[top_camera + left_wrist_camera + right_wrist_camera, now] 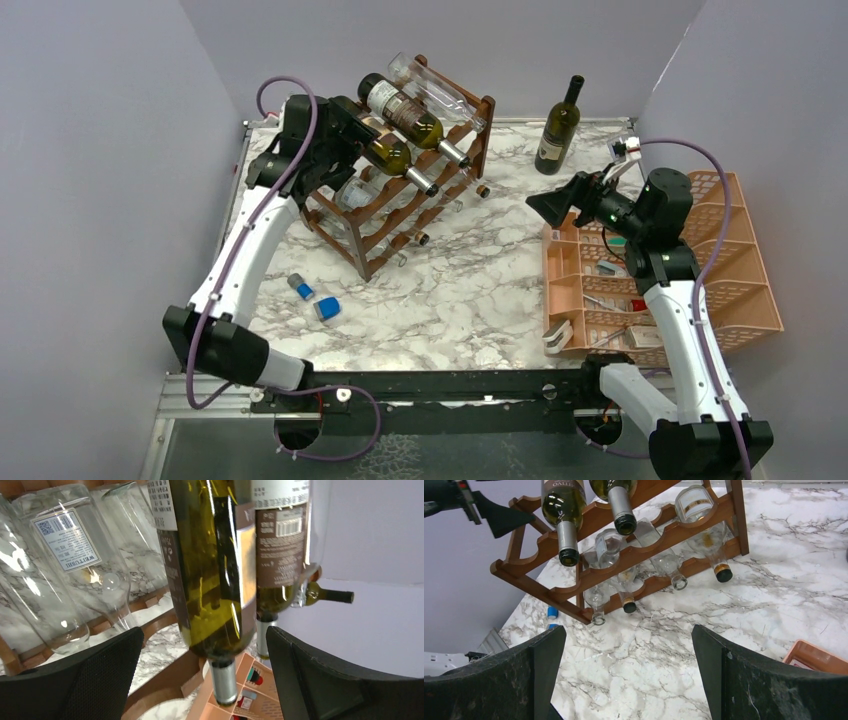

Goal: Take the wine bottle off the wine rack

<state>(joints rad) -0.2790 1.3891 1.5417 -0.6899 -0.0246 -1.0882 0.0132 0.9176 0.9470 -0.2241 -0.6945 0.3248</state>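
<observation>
On the marble table (pixel 480 290) the wine rack (pixel 362 258) sits toward the back, slightly left of centre, turned at an angle. As I read it the job has hardly begun, since the bottles I can see on the rack all rest in their cradles. To my right the orange tray organiser (pixel 745 290) plays no part. A dark bottle (pixel 558 128) stands upright near the back wall, well apart from the rack; whether it counts toward the task I can't say.

I take the green wine bottle (pixel 215 580) as my target. It lies in the top tier with its neck pointing toward the table's middle. A second green bottle (pixel 408 112) lies beside it, and clear bottles (pixel 667 565) fill the tier beneath.

My left claw (pixel 204 635) is up behind the rack at the bottle's base end, fingers spread wide and gripping nothing. The glass lines up between them, but I can't tell whether they reach alongside it. My right claw (pixel 628 630) hangs over the right side of the table, likewise spread and empty, facing the bottle necks.

What's left, I judge, is to close on the bottle, draw it out of its cradle and set it down. Two small blue bits (pixel 326 308) lie on the table near the rack.
</observation>
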